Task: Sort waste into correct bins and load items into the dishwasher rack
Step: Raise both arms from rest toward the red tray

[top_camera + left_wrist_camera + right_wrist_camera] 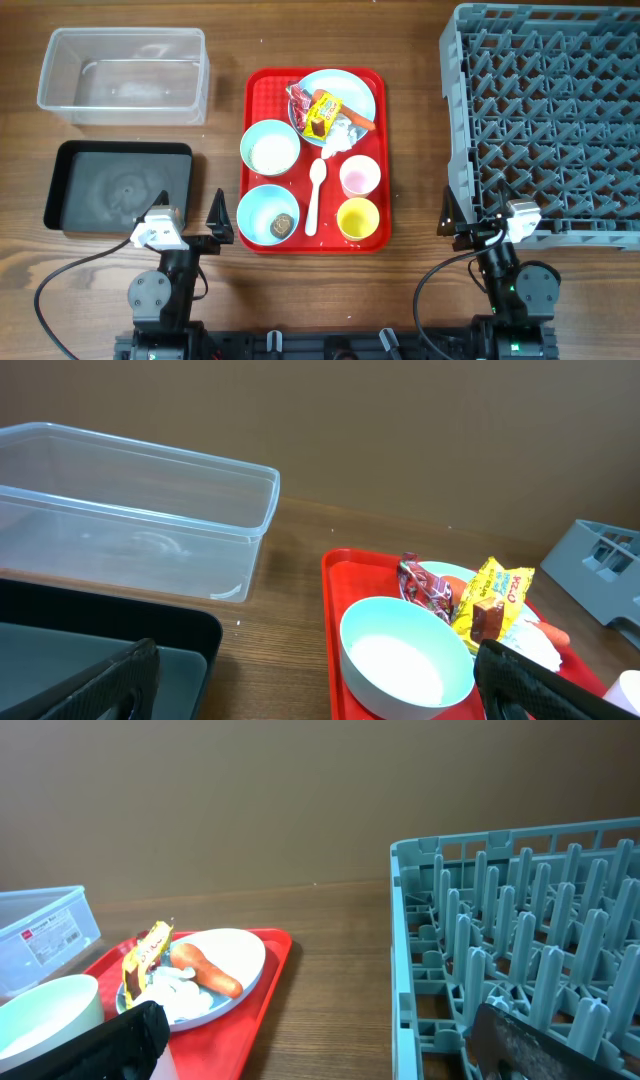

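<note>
Red and yellow-brown snack wrappers [322,112], crumpled white tissue [338,133] and an orange carrot piece [362,122] lie on the round light-blue plate [355,86], which sits on the flat red tray [262,100] mid-tabletop [412,120]. The left gripper [190,214] and the right gripper [474,214] sit near the front edge, jaws spread and empty.

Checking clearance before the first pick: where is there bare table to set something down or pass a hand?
Bare table runs between the red tray and the dishwasher rack, and in a narrower strip between that tray and the clear tub and black tray. Both bins look empty. The red tray is crowded edge to edge.
</note>
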### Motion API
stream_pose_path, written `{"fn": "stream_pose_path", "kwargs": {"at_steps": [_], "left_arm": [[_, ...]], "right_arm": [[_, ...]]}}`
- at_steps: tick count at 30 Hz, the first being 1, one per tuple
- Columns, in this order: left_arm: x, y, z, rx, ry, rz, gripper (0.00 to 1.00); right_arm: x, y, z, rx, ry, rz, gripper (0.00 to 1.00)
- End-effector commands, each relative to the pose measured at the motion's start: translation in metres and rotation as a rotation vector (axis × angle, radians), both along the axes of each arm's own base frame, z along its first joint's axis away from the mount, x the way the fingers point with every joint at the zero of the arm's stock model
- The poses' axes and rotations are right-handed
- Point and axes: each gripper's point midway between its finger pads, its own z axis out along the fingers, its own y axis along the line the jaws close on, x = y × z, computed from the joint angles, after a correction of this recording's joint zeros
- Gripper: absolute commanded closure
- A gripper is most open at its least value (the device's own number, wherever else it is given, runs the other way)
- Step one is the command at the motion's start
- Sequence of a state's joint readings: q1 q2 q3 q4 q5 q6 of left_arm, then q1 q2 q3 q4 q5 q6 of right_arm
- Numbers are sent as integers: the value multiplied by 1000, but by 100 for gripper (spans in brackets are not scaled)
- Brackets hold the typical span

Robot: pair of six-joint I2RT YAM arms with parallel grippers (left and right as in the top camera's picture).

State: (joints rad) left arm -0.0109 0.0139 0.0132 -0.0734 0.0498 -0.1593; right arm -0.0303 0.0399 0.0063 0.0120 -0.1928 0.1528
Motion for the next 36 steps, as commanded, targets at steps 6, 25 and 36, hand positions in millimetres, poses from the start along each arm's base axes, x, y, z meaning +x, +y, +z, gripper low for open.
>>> {"fn": "stream_pose_path", "kwargs": {"at_steps": [6, 25, 36], "left_arm": [[0, 5, -2, -4, 2, 25, 0], [0, 5, -2, -4, 2, 25, 0], [-2, 1, 45, 53, -39, 1, 0]], "right_arm": [[0, -1, 2, 6, -9, -8, 0], [1, -11, 2, 3, -8, -65, 0], [-9, 11, 65, -72, -72, 61, 0]]}}
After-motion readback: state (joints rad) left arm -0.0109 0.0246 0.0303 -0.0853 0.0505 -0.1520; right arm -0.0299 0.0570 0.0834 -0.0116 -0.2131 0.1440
